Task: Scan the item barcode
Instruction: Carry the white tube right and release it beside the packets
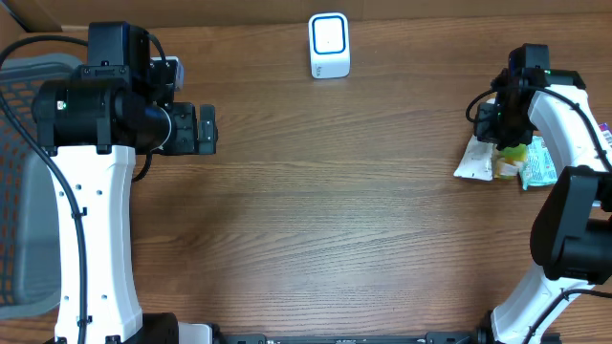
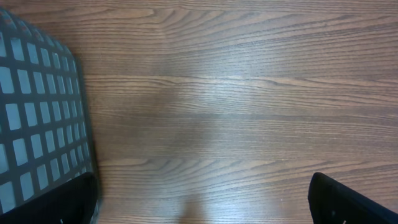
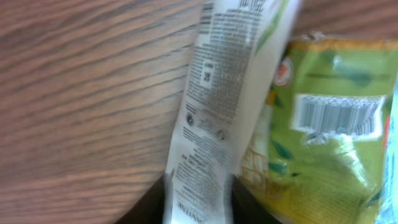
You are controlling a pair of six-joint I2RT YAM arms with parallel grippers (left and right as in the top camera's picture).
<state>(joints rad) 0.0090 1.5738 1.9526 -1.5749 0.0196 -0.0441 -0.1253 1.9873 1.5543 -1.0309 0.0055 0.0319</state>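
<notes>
A white sachet (image 3: 224,81) printed with small black text runs down between my right gripper's (image 3: 199,199) dark fingers, which stand apart on either side of it. Next to it lies a green packet (image 3: 323,124) with its barcode (image 3: 339,115) facing up. From overhead, the right gripper (image 1: 502,134) hovers over a small pile at the right edge, with the white sachet (image 1: 475,161) at its left. The white scanner (image 1: 329,45) stands at the back centre. My left gripper (image 1: 206,129) is open above bare wood at the left, and its wrist view shows the left gripper (image 2: 202,199) with nothing between its fingers.
A grey mesh basket (image 1: 19,191) stands at the left edge, next to the left arm, and the basket (image 2: 37,112) also shows in the left wrist view. A green packet (image 1: 512,158) and a teal packet (image 1: 540,162) lie in the pile under the right arm.
</notes>
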